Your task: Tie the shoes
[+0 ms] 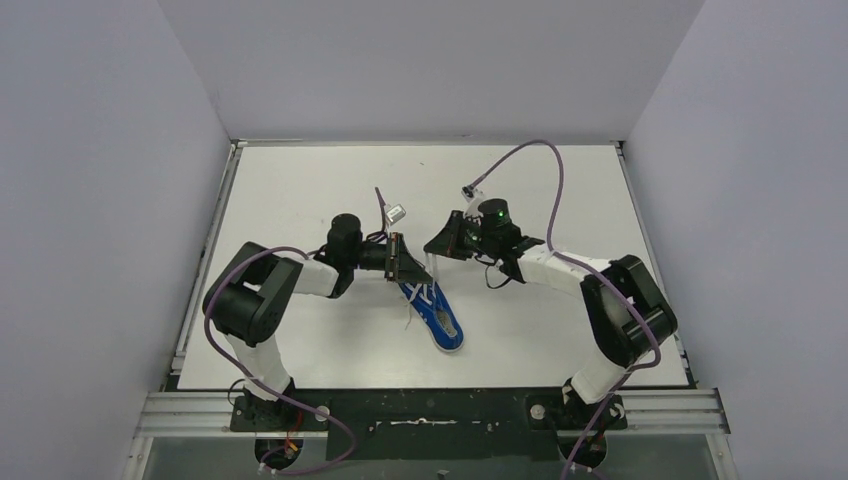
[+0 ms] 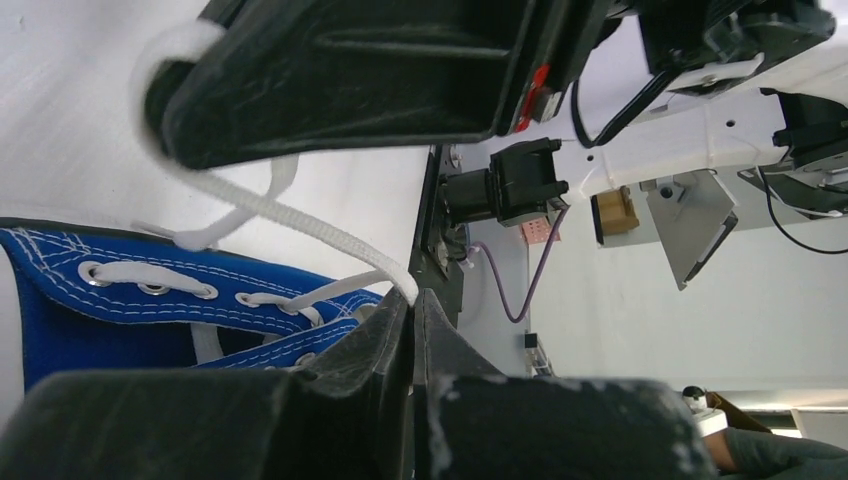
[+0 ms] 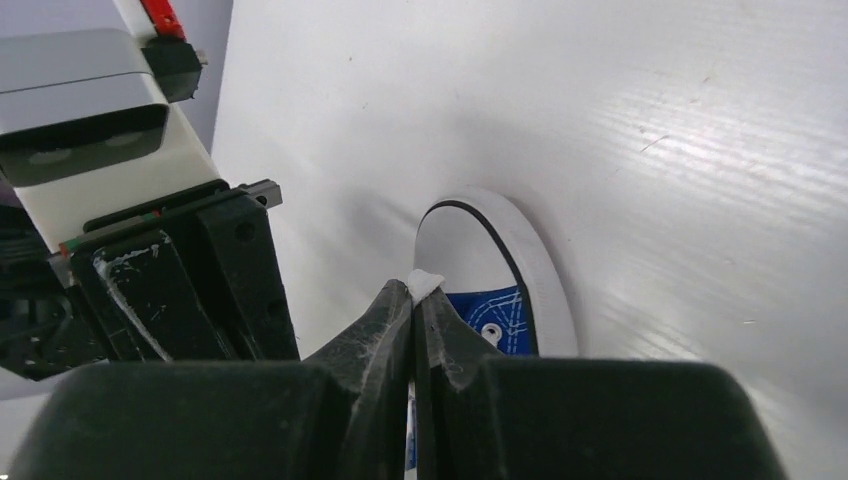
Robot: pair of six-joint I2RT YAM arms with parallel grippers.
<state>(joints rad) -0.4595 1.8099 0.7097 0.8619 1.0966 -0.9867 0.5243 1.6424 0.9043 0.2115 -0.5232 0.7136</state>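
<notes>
I find the blue sneaker (image 1: 437, 315) lying on the white table (image 1: 560, 190) between my two arms, its toe end beneath both grippers. Beside the sneaker's eyelets, the left gripper (image 2: 412, 312) has its fingers closed on a strand of white lace (image 2: 300, 222). That strand runs up and loops around the right gripper (image 3: 414, 292), which sits over the sneaker's toe cap, pinched tight on a white lace end.

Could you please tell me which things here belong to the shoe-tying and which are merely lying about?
Job: blue sneaker; white laces; left gripper and right gripper, both shut on the laces.
Merely there: white table; purple cables; metal rail.
</notes>
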